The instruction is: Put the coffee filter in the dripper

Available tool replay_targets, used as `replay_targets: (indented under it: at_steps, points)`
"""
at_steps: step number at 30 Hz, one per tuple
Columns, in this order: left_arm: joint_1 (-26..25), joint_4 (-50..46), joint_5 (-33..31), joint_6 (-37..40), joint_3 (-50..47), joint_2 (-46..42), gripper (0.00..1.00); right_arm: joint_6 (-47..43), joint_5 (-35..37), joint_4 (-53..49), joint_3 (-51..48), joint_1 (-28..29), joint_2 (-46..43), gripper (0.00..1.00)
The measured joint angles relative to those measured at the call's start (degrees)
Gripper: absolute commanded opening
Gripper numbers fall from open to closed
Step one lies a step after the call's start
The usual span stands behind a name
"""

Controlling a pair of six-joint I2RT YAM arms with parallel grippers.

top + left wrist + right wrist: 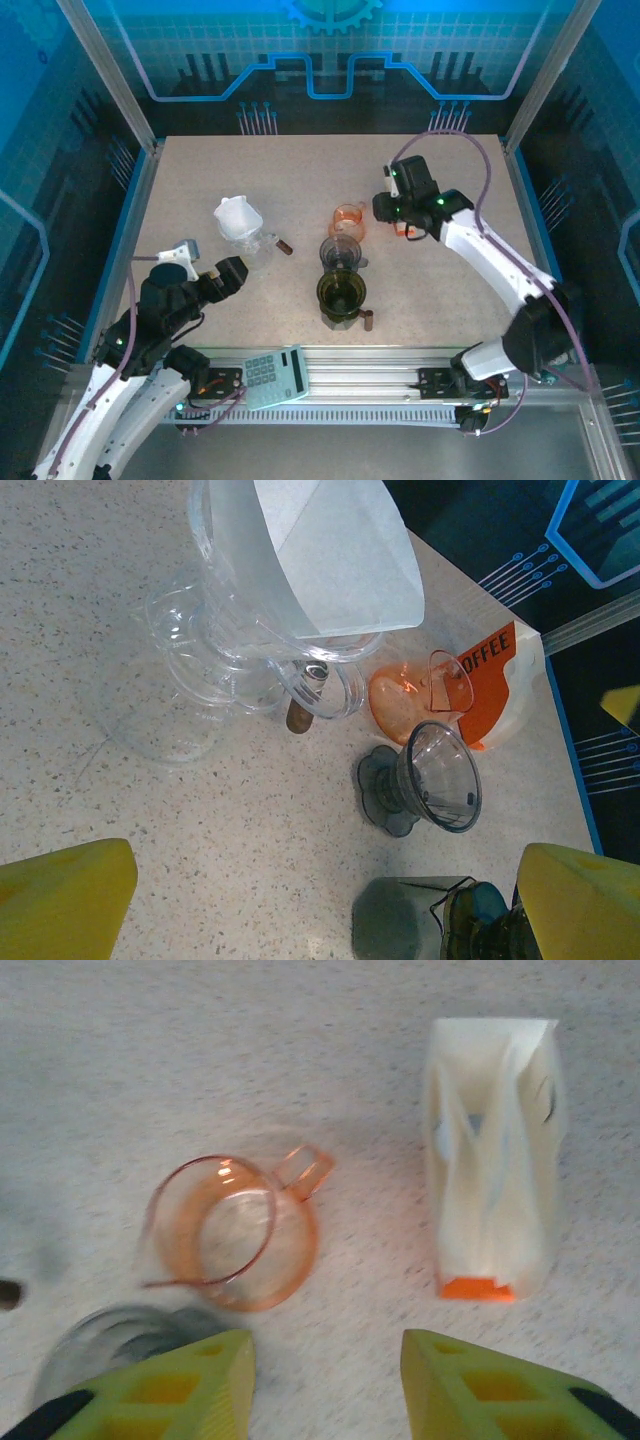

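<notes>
A white paper coffee filter point(330, 560) stands in the mouth of a clear ribbed dripper point(245, 650) with a ring handle; from above, the filter point(236, 214) is at the table's left-middle. My left gripper point(325, 900) is open and holds nothing, just short of that dripper on its near side. In the top view the left gripper point(236, 272) sits raised beside it. My right gripper point(328, 1380) moves half open over bare table between an orange cup point(232, 1232) and a white coffee bag point(492, 1175). From above, the right gripper point(400, 222) is at the middle right.
A smoky grey cone on a flower-shaped foot point(425, 780) stands right of the clear dripper, with a dark green vessel point(341, 292) in front of it. A small brown cylinder point(300, 716) lies by the dripper's handle. A calculator point(275, 377) rests on the near rail.
</notes>
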Motion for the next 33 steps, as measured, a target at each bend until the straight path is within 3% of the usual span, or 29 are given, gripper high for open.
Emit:
replay_targets:
  at_steps: [12,33]
  points:
    - [0.0,0.2,0.4,0.0,-0.2,0.4,0.99,-3.1,5.1,-0.3,12.2,-5.7,16.1,0.32]
    - [0.0,1.4,0.6,0.0,-0.8,1.9,0.99,-3.1,6.8,-1.4,14.9,-8.0,23.2,0.25]
